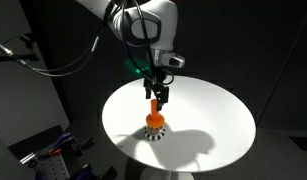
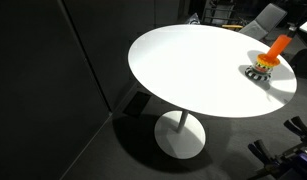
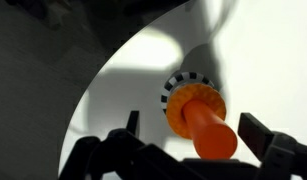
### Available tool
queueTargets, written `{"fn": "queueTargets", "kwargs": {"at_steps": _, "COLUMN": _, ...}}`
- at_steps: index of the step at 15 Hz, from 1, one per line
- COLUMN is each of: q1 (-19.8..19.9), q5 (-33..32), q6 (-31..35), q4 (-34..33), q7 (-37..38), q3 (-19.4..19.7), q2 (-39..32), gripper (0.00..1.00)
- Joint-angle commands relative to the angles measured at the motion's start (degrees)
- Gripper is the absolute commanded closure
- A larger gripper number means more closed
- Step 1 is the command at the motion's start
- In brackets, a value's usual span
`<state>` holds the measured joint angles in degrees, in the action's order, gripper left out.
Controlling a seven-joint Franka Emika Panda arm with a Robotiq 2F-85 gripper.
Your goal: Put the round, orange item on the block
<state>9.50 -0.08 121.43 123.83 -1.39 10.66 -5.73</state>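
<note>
Okay, counts: one pincer (image 3: 193, 125), one block (image 3: 178, 82), one peg (image 3: 215, 135), one round, orange item (image 3: 178, 110), one white table (image 1: 213, 110).

Pincer state: the wrist view shows the jaws spread wide, one finger (image 3: 258, 130) on each side of the peg with clear gaps between, so it grips nothing. In an exterior view the pincer (image 1: 158, 97) hangs straight over the block (image 1: 155, 131), with the peg top reaching up between the fingers.

Holder and contents: the block is the only holder. Its peg rises from the middle and the round, orange item sits threaded on that peg, down on the base, directly beneath the pincer. The striped rim shows just outside the ring.

Hard to see:
- The wrist view cuts off the finger bases and the near side of the striped rim behind the peg.
- In an exterior view the block (image 2: 255, 72) and tilted-looking peg (image 2: 278, 46) sit at the far table (image 2: 183, 70) edge. The pincer cannot be made out against the dark background there, and the ring is small but stands out wider than the peg.
</note>
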Motion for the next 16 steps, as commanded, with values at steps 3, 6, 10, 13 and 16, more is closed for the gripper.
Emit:
{"fn": "queueTargets", "kwargs": {"at_steps": 3, "q1": -0.2, "q5": 3.9, "q6": 3.2, "q4": -1.1, "q7": -3.1, "q3": -1.8, "q2": 0.8, "gripper": 0.0}}
{"fn": "queueTargets", "kwargs": {"at_steps": 6, "q1": -1.0, "q5": 4.0, "q6": 2.4, "q4": -2.5, "q7": -1.8, "q3": -2.7, "q2": 0.9, "gripper": 0.0}}
{"fn": "queueTargets", "kwargs": {"at_steps": 10, "q1": -1.4, "q5": 3.0, "q6": 2.9, "q4": -2.8, "q7": -1.2, "q3": -3.1, "q2": 0.1, "gripper": 0.0}}
{"fn": "queueTargets", "kwargs": {"at_steps": 13, "q1": -1.6, "q5": 3.0, "q6": 2.8, "q4": -2.7, "q7": -1.1, "q3": -3.2, "q2": -0.1, "gripper": 0.0}}
{"fn": "queueTargets", "kwargs": {"at_steps": 16, "q1": -1.6, "q5": 3.0, "q6": 2.8, "q4": -2.7, "q7": -1.1, "q3": -3.1, "q2": -0.1, "gripper": 0.0}}
